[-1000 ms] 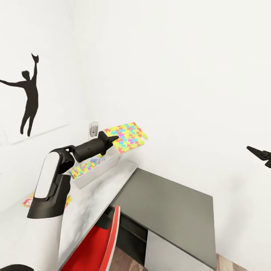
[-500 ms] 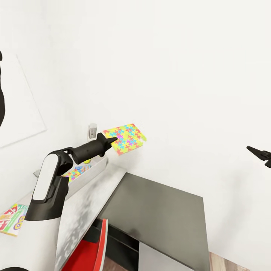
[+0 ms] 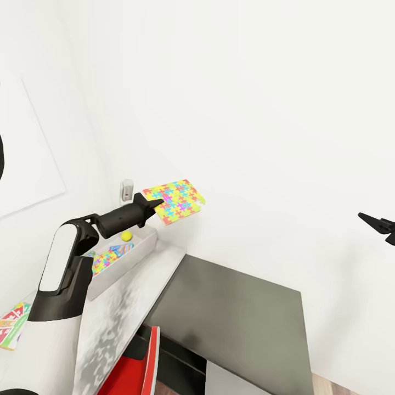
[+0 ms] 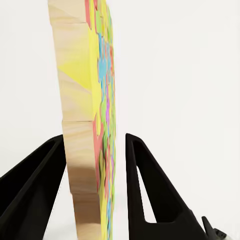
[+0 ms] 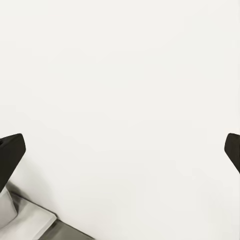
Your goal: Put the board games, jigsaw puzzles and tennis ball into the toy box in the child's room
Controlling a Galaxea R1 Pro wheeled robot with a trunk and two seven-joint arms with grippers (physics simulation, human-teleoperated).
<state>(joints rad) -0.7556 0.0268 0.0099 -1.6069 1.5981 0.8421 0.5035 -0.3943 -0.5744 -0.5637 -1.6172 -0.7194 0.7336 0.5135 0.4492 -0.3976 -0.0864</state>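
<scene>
The left end effector (image 3: 156, 207) is seen left of centre in the head view, clenched on a puzzle (image 3: 174, 201); in the left wrist view the two black fingers (image 4: 145, 190) are pressed against either face of the puzzle (image 4: 90, 125), which is shown edge-on with its pale wooden back and coloured front. In the head view the puzzle is held nearly flat in the air, close to the white wall, above and just past the far end of the toy box (image 3: 129, 258).

The right end effector (image 3: 378, 224) is seen at the right edge of the head view, well apart from everything else. In the right wrist view its fingertips (image 5: 11, 152) are shown far apart at the two sides of the frame, so it is released and nothing is held.

Inside the toy box, at centre left, a second puzzle (image 3: 109, 258) is lying flat and a tennis ball (image 3: 127, 236) is resting near the far end. The box stands on the pale surface (image 3: 123, 312), beside its lower dark grey section (image 3: 236, 307). A colourful board game (image 3: 12, 325) is cut off by the left edge. A red chair (image 3: 134, 365) is visible at the bottom, and a small white fitting (image 3: 127, 190) is seen on the wall behind the arm.
</scene>
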